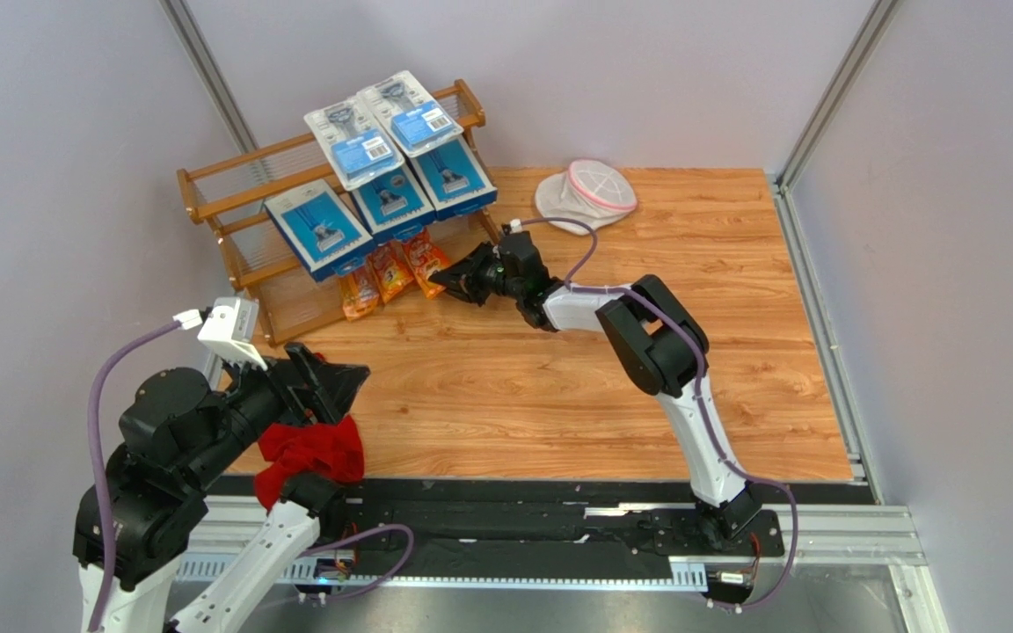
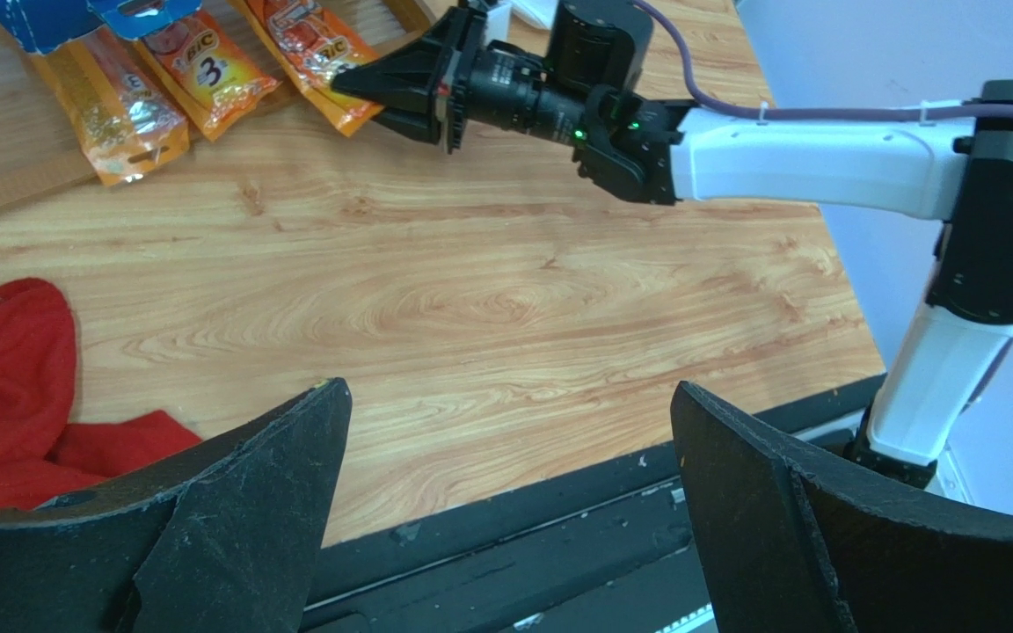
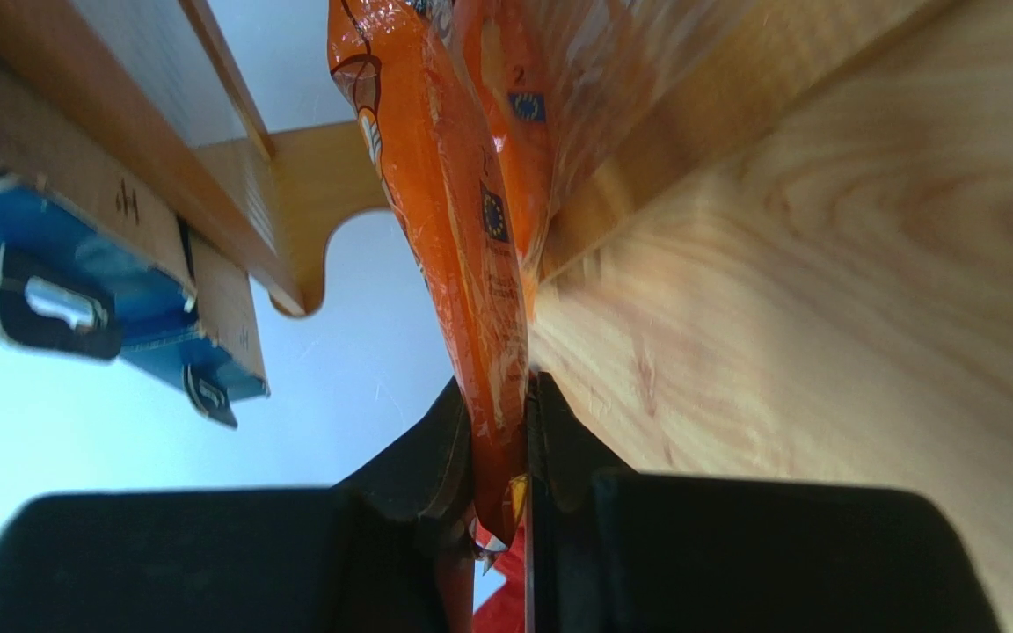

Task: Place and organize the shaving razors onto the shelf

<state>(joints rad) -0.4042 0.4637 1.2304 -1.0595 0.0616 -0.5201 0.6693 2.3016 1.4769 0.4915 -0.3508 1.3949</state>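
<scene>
Lying at the near left of the table, a red cloth is partly covered by the left arm. The left gripper is held well above it, with its fingers spread wide and nothing between them. A white pouch with pink trim is set at the far side, right of the shelf and well apart from the left arm.

The right gripper is reached across to the shelf's right front corner. Its fingers are pressed nearly together on the lower end of the rightmost of three orange bags. In the right wrist view the pinched bag is seen upright against a wooden rail. Its bottom tip is hidden between the fingers, and whether it touches the table cannot be told.

Much of the shelf's rails is covered by the packs. The far post is cut off in the wrist views, and the print on the boxes is too small to be read from above.

Two blister packs are counted on the top tier, side by side. Three blue boxes are leaned in a row below them. The orange bags are lined up at the front, low down.
</scene>
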